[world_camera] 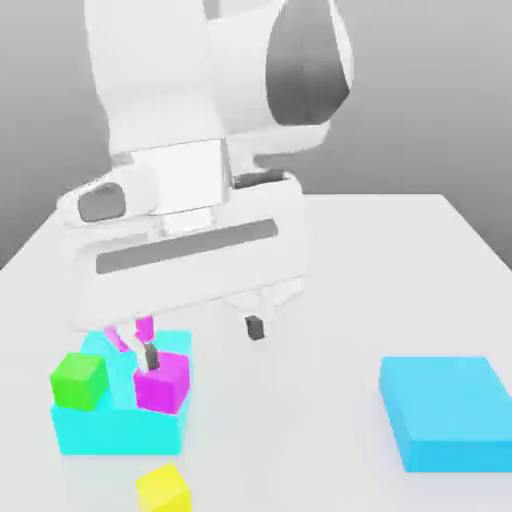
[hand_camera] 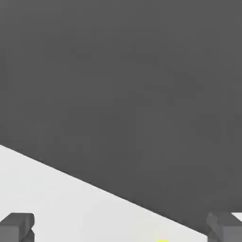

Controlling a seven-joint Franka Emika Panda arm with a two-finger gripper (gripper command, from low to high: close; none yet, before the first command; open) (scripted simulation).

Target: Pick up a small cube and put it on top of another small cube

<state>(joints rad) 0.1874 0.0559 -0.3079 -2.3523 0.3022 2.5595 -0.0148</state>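
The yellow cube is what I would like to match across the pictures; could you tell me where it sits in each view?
Exterior view: the yellow cube sits on the white table at the bottom edge, just in front of the cyan tray.
Hand view: a yellow sliver at the picture's edge, probably that cube.
Shared landmark: the white table.

The arm's casing [world_camera: 200, 150] shows a smooth white shell like moulded plastic, softly shaded, with a darker grey satin patch on its rounded joint. The table [world_camera: 380, 260] reads matt and pale, without grain. The yellow cube [world_camera: 164, 488], green cube [world_camera: 80, 380] and magenta cube [world_camera: 162, 381] look flat, untextured, perhaps plastic. The hand's fingertips [hand_camera: 18, 226] appear dull dark grey.
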